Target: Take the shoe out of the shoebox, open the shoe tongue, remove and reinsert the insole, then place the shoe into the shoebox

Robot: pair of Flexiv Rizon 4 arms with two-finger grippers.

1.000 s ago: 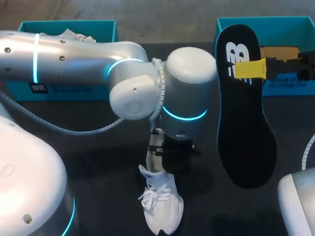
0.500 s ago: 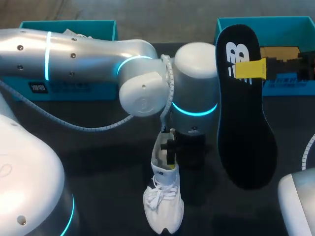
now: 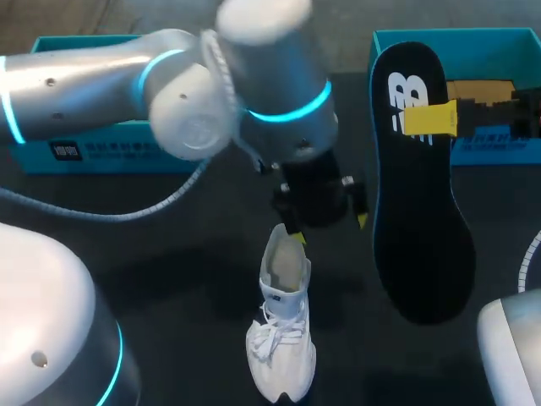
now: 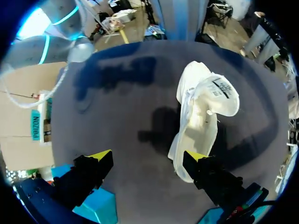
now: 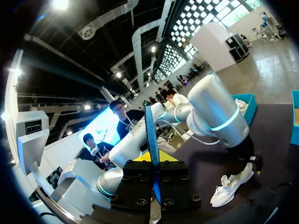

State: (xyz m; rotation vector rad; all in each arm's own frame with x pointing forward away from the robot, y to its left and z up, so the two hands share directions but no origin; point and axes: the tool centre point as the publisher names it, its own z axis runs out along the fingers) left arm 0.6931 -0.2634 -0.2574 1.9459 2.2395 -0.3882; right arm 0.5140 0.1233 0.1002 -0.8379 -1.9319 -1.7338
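A white lace-up shoe [image 3: 280,340] lies on the dark table [image 3: 169,254], its opening toward the back. My left gripper [image 3: 330,228] hovers open just behind and above the heel, holding nothing. In the left wrist view the shoe [image 4: 202,116] lies ahead of the open gripper [image 4: 148,156], close to one fingertip [image 4: 196,156]. The black insole [image 3: 418,194] with a blue edge hangs to the right of the shoe, and my right gripper [image 3: 431,118] is shut on its upper part. In the right wrist view the insole [image 5: 151,135] stands edge-on between that gripper's [image 5: 153,161] fingers.
A teal shoebox [image 3: 507,46] stands at the back right behind the insole. A second teal box [image 3: 110,148] at the back left holds another white shoe [image 3: 127,59]. My left arm [image 3: 127,85] spans the back of the table.
My left gripper has opened, let go of the shoe's heel end, and risen back away from it. The shoe stays on the table. The right arm and insole have not moved.
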